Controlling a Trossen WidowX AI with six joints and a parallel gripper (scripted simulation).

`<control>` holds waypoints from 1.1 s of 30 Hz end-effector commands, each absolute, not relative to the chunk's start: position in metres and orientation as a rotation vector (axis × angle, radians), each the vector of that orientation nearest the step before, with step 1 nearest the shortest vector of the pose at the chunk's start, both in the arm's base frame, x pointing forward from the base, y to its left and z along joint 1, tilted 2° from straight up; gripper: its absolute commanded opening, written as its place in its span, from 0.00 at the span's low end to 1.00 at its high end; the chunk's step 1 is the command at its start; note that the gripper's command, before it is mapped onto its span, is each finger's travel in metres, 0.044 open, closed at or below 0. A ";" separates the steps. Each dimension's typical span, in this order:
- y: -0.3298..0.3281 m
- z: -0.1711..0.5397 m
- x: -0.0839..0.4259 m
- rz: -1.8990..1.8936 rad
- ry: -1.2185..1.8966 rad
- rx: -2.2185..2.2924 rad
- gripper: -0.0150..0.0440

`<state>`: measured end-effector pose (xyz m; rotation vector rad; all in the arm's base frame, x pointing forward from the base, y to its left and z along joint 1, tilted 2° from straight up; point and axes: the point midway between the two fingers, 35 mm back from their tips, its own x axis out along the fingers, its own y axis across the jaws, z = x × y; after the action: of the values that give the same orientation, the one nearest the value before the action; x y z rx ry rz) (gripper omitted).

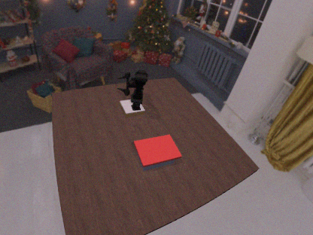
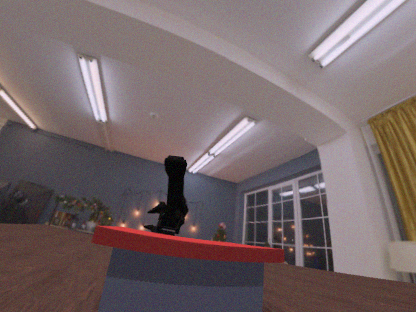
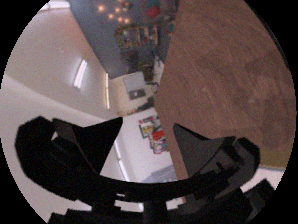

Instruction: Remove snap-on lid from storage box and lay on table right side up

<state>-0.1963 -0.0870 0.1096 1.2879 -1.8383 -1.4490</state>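
Observation:
A flat red lid (image 1: 157,150) (image 2: 190,244) lies level on top of the slate-blue storage box (image 1: 159,164) (image 2: 185,287). Its rim overhangs the box walls. The box stands on the brown wooden table (image 1: 94,151) (image 2: 45,265) (image 3: 220,75). My black gripper (image 1: 119,83) (image 2: 147,219) (image 3: 148,122) is open and empty. It is raised near the arm's base, well behind the box, and points to the left in the top and exterior views. Neither lid nor box shows in the wrist view.
The arm stands on a white base plate (image 1: 126,108) near the table's back edge. The table's right edge runs past the box at some distance. An armchair (image 1: 80,56), a Christmas tree (image 1: 150,28) and a yellow curtain (image 1: 291,128) are beyond the table.

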 end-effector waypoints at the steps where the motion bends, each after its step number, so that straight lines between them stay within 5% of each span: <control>1: -0.087 0.112 -0.197 -1.449 -1.838 1.288 0.89; 7: -0.089 0.163 -0.196 -1.449 -1.838 1.287 0.65; 22: 0.032 0.153 -0.229 -1.806 -2.405 0.933 0.65; 33: 0.160 0.150 -0.187 -2.008 -2.966 0.313 0.65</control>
<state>-0.2003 0.1353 0.1499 0.4563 -2.8507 -1.9879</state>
